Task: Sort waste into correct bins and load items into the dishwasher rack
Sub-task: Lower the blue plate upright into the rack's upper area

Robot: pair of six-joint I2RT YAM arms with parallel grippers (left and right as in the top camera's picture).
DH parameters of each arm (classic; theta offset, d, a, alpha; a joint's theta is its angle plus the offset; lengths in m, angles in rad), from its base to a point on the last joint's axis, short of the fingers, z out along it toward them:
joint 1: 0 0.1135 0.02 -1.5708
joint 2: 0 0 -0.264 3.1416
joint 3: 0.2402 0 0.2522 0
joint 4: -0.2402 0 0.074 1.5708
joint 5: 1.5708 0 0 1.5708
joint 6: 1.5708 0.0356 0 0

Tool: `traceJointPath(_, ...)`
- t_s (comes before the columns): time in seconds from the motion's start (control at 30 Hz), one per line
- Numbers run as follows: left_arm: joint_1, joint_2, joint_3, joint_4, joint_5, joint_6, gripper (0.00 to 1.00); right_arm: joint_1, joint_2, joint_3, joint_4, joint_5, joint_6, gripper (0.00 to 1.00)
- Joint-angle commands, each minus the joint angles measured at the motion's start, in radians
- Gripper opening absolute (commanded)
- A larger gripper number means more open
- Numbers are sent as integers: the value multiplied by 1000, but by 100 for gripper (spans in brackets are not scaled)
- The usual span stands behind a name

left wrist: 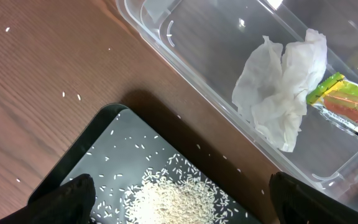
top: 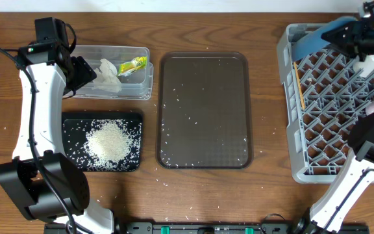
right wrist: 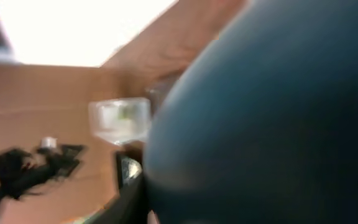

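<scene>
1. Your wooden table (top: pixel 265 188) carries the whole job: bins on its left, brown tray (top: pixel 203 110) in the middle, dishwasher rack (top: pixel 291 130) on the right.
2. Dry waste looks sorted. The crumpled tissue (top: pixel 107 71) and the snack wrapper (top: pixel 134 65) lie side by side in the clear tub (top: pixel 145 55).
3. Rice is mostly handled. A heap of rice (top: pixel 111 143) sits in the black tray (top: pixel 70 120), but loose grains dot the brown tray and the table around it.
4. Your left gripper (left wrist: pixel 185 199) hangs over the gap between tub and black tray, its jaws spread wide with nothing in them.
5. Loading is under way. The chopsticks (top: pixel 299 84) lie along the rack's left edge, and a white shape under the right arm is probably the white cup (top: pixel 371 62).
6. Your right gripper (top: pixel 339 32) is over the rack's far edge with the dark blue bowl (top: pixel 311 40) tilted on edge. The bowl fills the blurred wrist view and hides the fingers, so I judge it clamped on the rim.
7. Left to do: seat the bowl. I cannot find the pink cup.
</scene>
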Motion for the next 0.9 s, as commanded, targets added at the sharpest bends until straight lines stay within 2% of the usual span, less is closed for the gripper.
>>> traceJointPath(0.0, 3, -22, -4, -6, -1, -8, 92, -43, -25, -15, -19, 218, 9, 39)
traceJointPath(0.23, 3, -22, -4, -6, -1, -8, 92, -49, -90, -15, -80, 337, 16, 40)
traceJointPath(0.47, 3, -22, -4, -6, -1, -8, 92, -47, -166, -15, -111, 545, 103, 40)
traceJointPath(0.8, 3, -22, -4, -5, -1, -8, 92, 33, -207, -16, -121, 565, 92, 41)
traceJointPath(0.87, 3, -22, -4, -6, -1, -8, 92, 63, -208, -16, -119, 578, 92, 37)
